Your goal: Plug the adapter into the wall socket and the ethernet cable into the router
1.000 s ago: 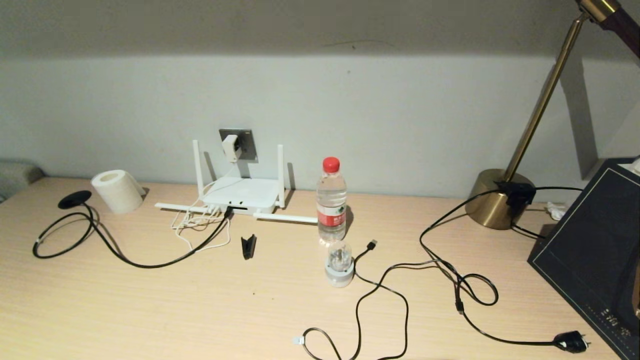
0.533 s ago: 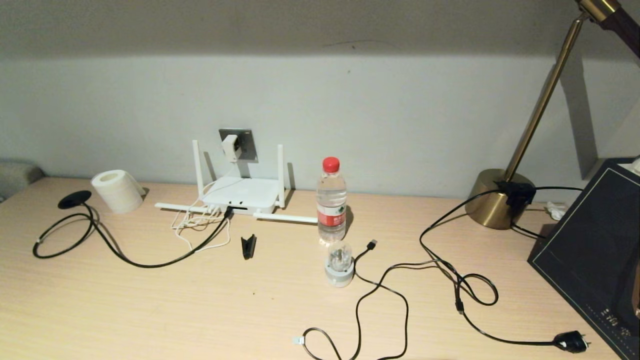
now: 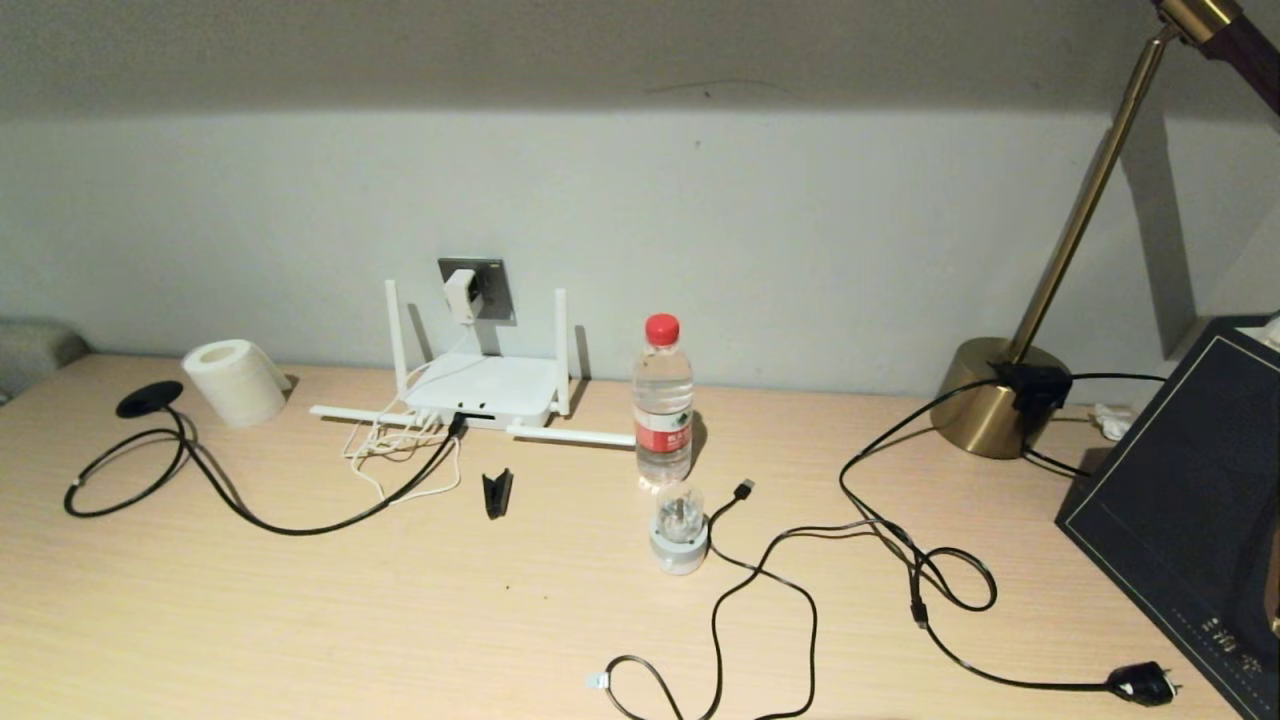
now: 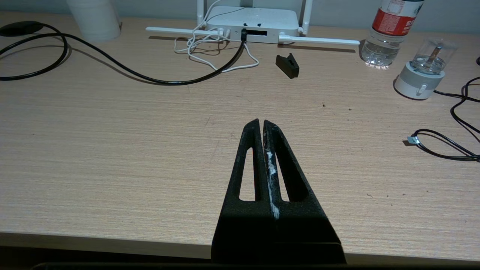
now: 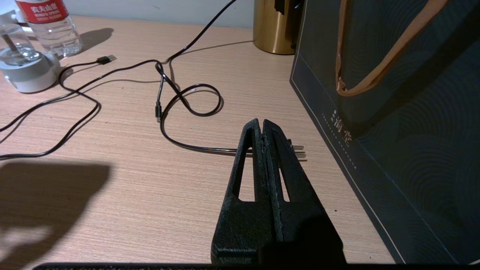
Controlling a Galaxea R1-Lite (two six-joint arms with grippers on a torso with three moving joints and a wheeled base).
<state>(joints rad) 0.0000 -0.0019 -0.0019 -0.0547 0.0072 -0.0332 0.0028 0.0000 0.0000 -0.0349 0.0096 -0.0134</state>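
The white adapter sits in the grey wall socket above the router, its thin white cord hanging down to the desk. The router lies flat, two antennas up and two laid sideways. The black ethernet cable runs from its round disc across the desk into the router's port edge. Neither arm shows in the head view. My left gripper hovers shut and empty near the desk's front edge. My right gripper is shut and empty beside the dark bag.
A paper roll, a water bottle, a small black clip and a round white-and-clear gadget stand on the desk. Black cords loop at the right, ending in a mains plug. A brass lamp and dark bag stand far right.
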